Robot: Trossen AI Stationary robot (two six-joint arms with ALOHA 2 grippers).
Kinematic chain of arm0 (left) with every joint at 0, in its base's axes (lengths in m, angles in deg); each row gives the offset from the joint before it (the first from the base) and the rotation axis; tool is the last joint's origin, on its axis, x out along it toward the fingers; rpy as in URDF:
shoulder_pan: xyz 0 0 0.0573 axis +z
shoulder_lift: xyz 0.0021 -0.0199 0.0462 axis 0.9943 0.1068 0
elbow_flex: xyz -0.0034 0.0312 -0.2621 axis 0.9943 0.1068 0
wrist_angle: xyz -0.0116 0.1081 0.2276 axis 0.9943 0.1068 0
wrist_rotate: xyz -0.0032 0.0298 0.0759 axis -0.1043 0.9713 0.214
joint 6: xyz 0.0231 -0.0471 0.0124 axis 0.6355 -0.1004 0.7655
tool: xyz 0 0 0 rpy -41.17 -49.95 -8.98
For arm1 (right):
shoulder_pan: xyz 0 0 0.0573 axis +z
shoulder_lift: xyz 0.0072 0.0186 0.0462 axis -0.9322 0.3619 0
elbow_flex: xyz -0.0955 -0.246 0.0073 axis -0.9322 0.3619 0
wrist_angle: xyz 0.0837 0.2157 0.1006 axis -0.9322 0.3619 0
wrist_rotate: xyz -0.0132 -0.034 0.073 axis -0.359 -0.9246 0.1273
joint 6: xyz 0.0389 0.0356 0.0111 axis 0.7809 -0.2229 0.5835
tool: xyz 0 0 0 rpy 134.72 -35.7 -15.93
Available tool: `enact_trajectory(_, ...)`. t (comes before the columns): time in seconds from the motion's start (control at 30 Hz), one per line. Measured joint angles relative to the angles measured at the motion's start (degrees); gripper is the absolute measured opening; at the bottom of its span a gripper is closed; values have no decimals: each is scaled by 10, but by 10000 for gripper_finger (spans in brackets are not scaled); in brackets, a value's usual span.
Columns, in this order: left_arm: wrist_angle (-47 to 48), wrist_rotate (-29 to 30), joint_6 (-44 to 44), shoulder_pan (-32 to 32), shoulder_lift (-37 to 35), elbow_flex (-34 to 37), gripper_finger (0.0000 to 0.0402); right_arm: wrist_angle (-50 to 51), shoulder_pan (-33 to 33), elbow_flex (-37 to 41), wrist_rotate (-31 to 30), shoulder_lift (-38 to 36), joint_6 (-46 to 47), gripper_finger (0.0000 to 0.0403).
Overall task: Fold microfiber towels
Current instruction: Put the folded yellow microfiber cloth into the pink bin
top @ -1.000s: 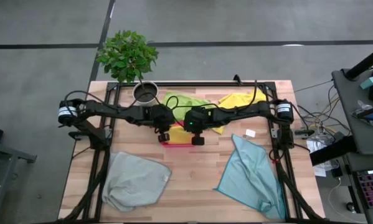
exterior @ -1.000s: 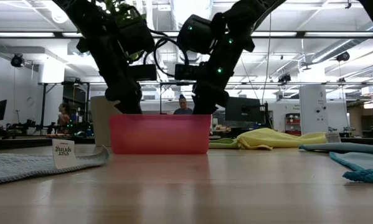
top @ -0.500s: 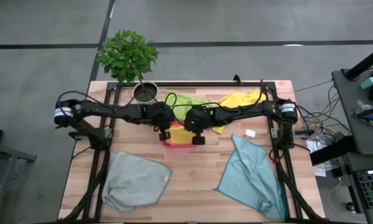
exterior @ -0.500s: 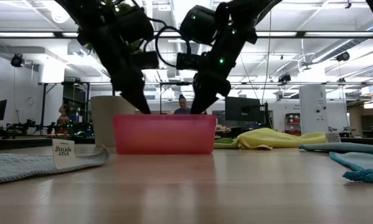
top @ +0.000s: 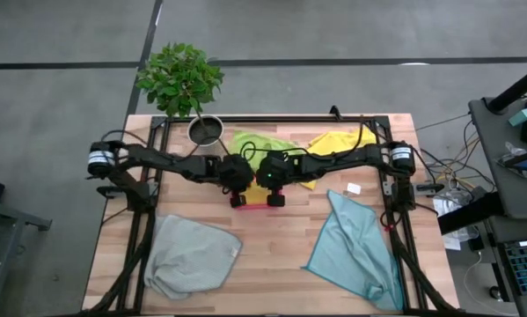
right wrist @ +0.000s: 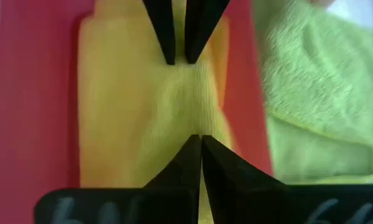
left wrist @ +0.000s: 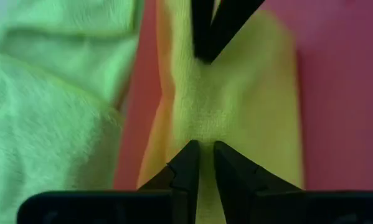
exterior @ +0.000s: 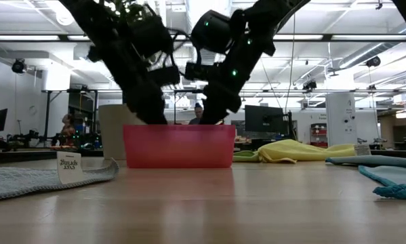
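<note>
The wooden table [top: 272, 255] is carrying a teal towel [top: 355, 251] at its right front and a grey towel [top: 191, 255] at its left front, well apart, with open boards between them. Behind them the pink tray [exterior: 179, 146] is holding a folded yellow towel [left wrist: 248, 118], a lime green towel [top: 259, 143] and a second yellow towel [top: 342, 141] lying just behind it. Both arms are crowding over the tray: the left gripper [left wrist: 203, 163] is pushing on the folded towel with nearly closed fingers, and the right gripper [right wrist: 198, 152], fully closed, is pressing onto it.

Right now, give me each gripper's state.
Left gripper: nearly closed, empty, fingertips at the yellow towel in the pink tray.
Right gripper: shut, tips on the same towel.
</note>
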Motion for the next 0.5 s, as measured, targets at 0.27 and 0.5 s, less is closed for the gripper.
enact_trajectory(0.27,1,1,-24,0,43,0,35,2,0,8,2,27,-6,9)
enact_trajectory(0.5,9,-3,-34,0,15,-3,35,10,0,9,2,9,-9,9)
